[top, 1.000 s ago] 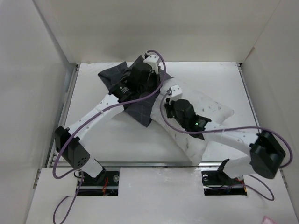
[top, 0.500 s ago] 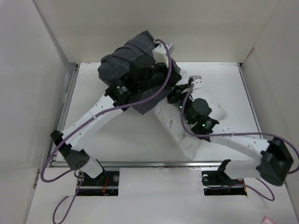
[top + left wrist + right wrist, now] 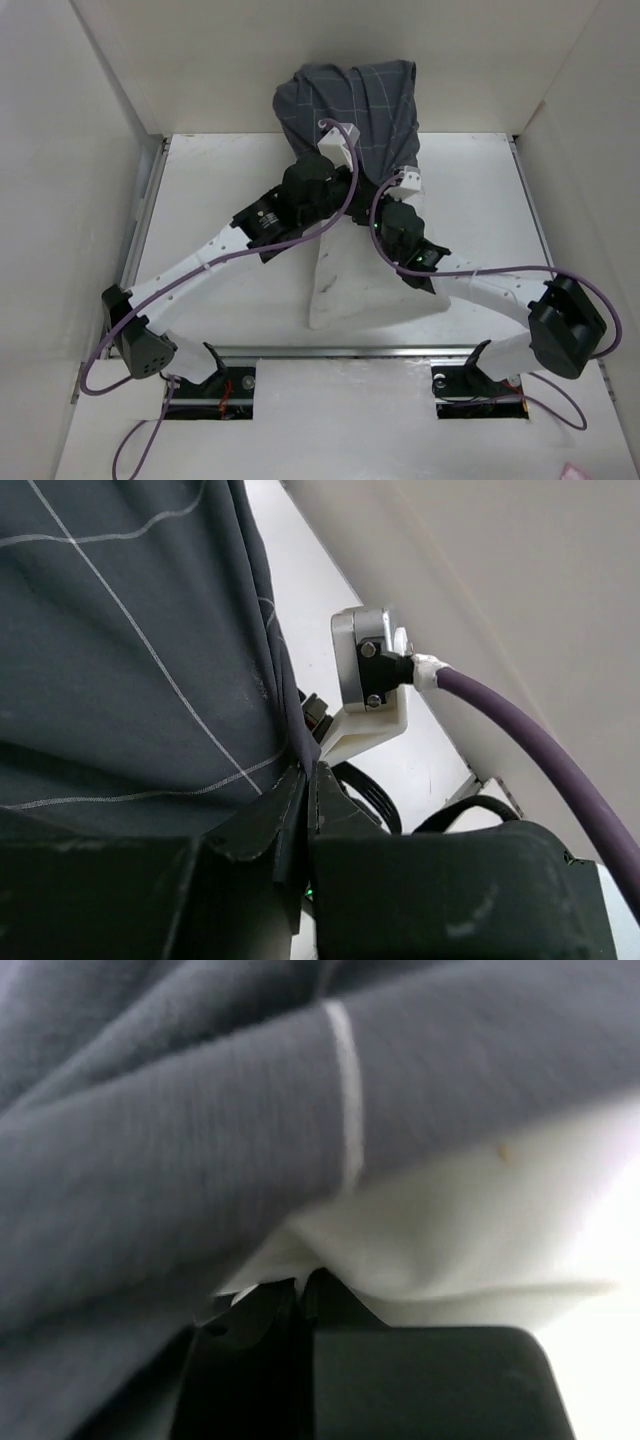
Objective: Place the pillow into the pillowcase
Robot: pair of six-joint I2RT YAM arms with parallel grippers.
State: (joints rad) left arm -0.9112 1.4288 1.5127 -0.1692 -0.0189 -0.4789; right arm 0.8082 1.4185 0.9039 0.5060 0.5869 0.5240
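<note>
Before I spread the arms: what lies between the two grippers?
Pillowcase cloth hangs between left gripper and right gripper, draped over the pillow; top view shows it.

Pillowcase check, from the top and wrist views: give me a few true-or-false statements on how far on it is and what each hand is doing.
The pillowcase covers the far end of the pillow. True.
The pillow is fully inside. False: its near white part lies bare on the table.
The left hand is shut on pillowcase fabric. True.
The right hand is open, clear of cloth. False: it is shut, with cloth at its fingertips.
</note>
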